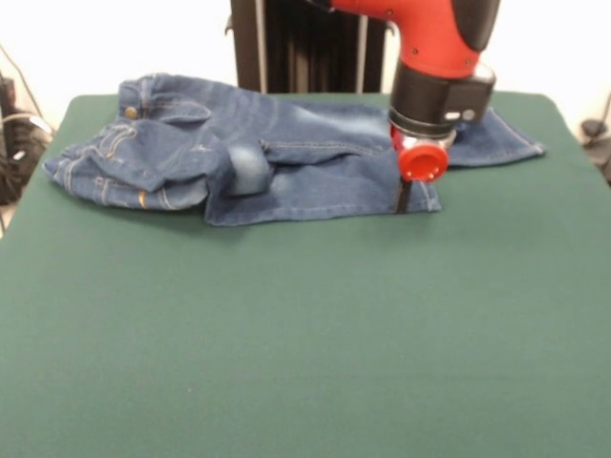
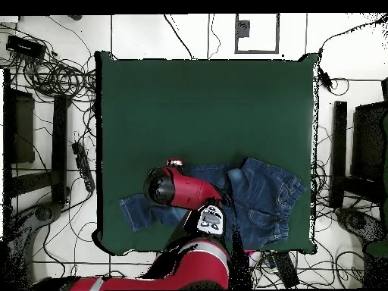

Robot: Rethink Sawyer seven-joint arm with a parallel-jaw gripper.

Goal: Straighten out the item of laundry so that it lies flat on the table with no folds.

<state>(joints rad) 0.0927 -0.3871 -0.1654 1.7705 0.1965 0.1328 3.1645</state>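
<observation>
The blue denim jeans (image 1: pixel 286 153) lie at the far side of the green table (image 1: pixel 286 343). Their waist is bunched and folded over at the left, and one pale knee patch is turned up. Both legs run to the right: one ends beyond the arm (image 1: pixel 506 143), the other ends at a hem near the gripper. My gripper (image 1: pixel 402 197) hangs under the red wrist, down on that nearer leg's hem. In the overhead view the arm (image 2: pixel 170 188) covers the middle of the jeans (image 2: pixel 269 198), and one leg (image 2: pixel 140 212) sticks out to the left.
The black pedestal (image 1: pixel 305 43) stands behind the table's far edge. Cables (image 2: pixel 53 72) and dark equipment (image 2: pixel 19 125) lie on the floor round the table. The jeans lie close to the table edge on the robot's side (image 2: pixel 227 250).
</observation>
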